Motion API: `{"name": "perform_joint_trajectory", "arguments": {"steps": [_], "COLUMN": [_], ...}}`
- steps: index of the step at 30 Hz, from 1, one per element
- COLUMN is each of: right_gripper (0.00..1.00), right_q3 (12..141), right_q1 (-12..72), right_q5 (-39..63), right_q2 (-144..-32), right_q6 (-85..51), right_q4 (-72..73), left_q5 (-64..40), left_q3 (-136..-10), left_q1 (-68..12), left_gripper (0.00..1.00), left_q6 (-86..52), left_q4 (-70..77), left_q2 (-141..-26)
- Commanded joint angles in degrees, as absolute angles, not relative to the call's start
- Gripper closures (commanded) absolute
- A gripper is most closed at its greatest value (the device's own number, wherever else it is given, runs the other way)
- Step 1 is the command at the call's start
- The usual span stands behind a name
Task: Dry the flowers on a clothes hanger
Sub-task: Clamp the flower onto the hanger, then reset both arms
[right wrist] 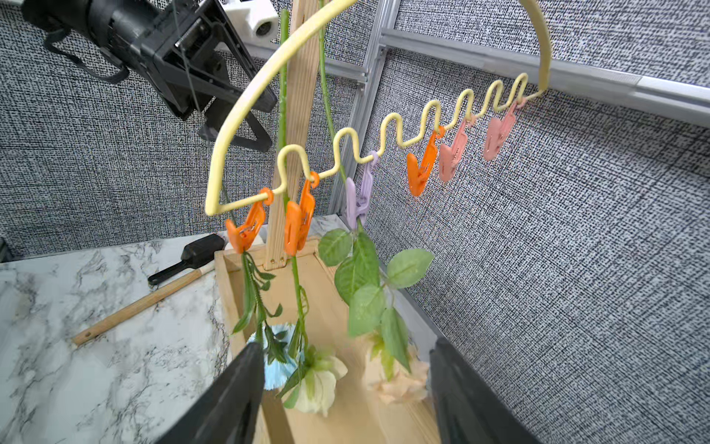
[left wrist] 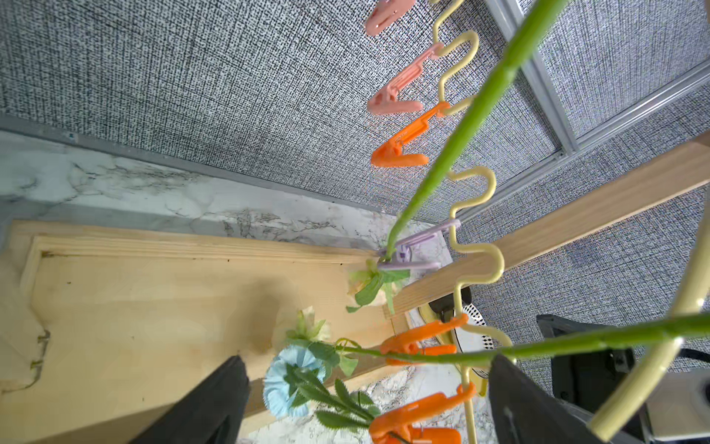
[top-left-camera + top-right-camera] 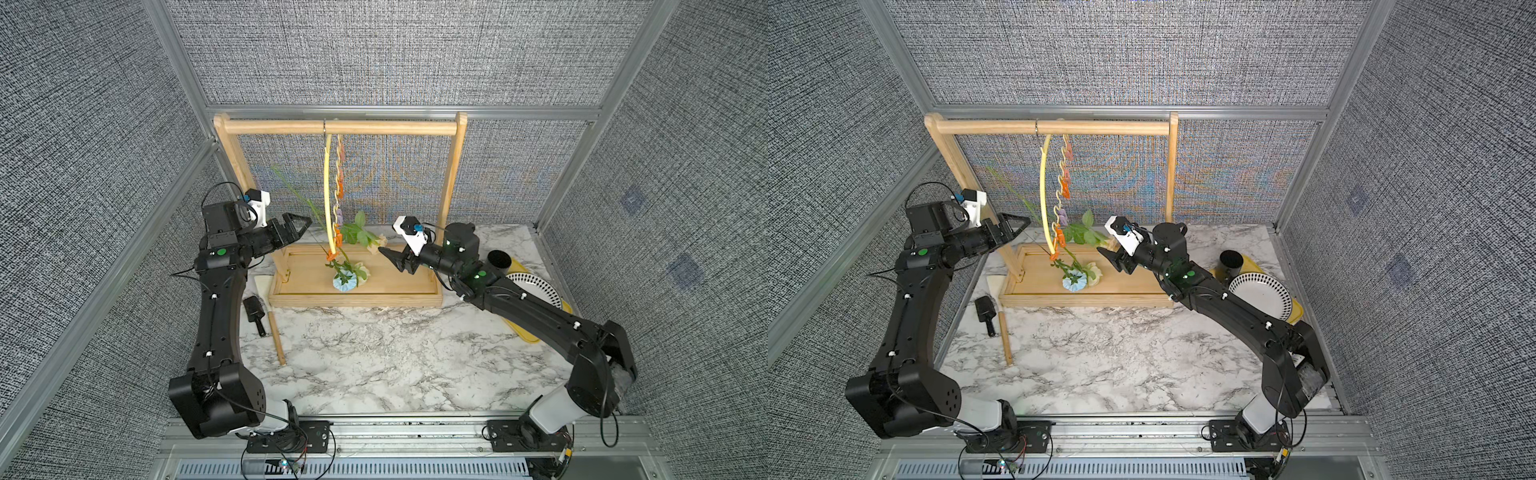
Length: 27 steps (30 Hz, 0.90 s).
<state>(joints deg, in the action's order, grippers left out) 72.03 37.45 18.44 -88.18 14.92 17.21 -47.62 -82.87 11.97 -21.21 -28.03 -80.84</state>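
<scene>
**All 3 flowers [image 1: 361, 276] clipped head-down on the clothes hanger [image 1: 212, 200]**

We see a slim pale-yellow arc with a wavy lower rail, hung by its metal hook from the bar of the wooden rack [image 3: 374, 127]. Small clips sit along the rail; 2 orange clips [image 1: 246, 230] and 1 lilac clip [image 1: 351, 205] each pinch a green stem. The light-blue bloom [image 2: 278, 384], the cream-white rose [image 1: 319, 388] and the leafy beige-tan rose [image 1: 403, 386] point down over the rack's base board [image 3: 395, 284]; we cannot tell whether they touch it. The left end effector [image 3: 300, 227] stands wide open beside the hanger, holding nothing. The right end effector [image 3: 392, 259], jaws apart and gripping nothing, is near the beige-tan rose. In both top views the hanger is edge-on, so its clips overlap. 2 long stems run out of the left wrist view. The right arm covers part of a dotted plate [image 3: 536, 286].
</scene>
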Motion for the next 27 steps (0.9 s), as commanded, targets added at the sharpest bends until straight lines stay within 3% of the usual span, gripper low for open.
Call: {"name": "perform_joint_trajectory", "arguments": {"steps": [1, 7, 9, 12, 19, 24, 27], "right_gripper": [0.30, 0.28, 0.13, 0.01, 0.01, 0.01, 0.01], "right_q3": [68.67, 58.52, 54.46, 47.59, 32.11, 24.07, 19.61], "right_q1": [37.42, 37.57, 37.62, 37.66, 36.83, 31.18, 25.14], "right_q5": [16.96, 13.78, 10.95, 6.16, -13.53, -23.85, -25.94], "right_q2": [-84.59, -73.73, -69.65, -62.39, -44.35, -34.75, -33.62], "right_q6": [12.48, 10.05, 9.65, 6.95, 2.77, -0.22, -3.20], "right_q4": [18.72, 19.16, 18.90, 19.31, 15.40, 13.80, 16.06], "left_q5": [-45.32, -37.30, -32.62, -24.01, -12.95, -7.48, -9.15], "left_q3": [-80.91, -76.10, -73.94, -69.17, -57.38, -48.19, -40.76], "left_q1": [12.86, 14.65, 14.77, 14.77, 14.44, 12.70, 9.15], "left_gripper": [0.00, 0.00, 0.00, 0.00, 0.01, 0.00, 0.00], "left_q6": [-19.97, -18.90, -18.72, -19.83, -22.34, -26.43, -16.73], "left_q4": [-28.31, -31.28, -31.79, -32.16, -26.81, -18.56, -4.40], "left_q2": [-78.59, -72.43, -69.90, -65.64, -58.90, -57.78, -58.35]}}
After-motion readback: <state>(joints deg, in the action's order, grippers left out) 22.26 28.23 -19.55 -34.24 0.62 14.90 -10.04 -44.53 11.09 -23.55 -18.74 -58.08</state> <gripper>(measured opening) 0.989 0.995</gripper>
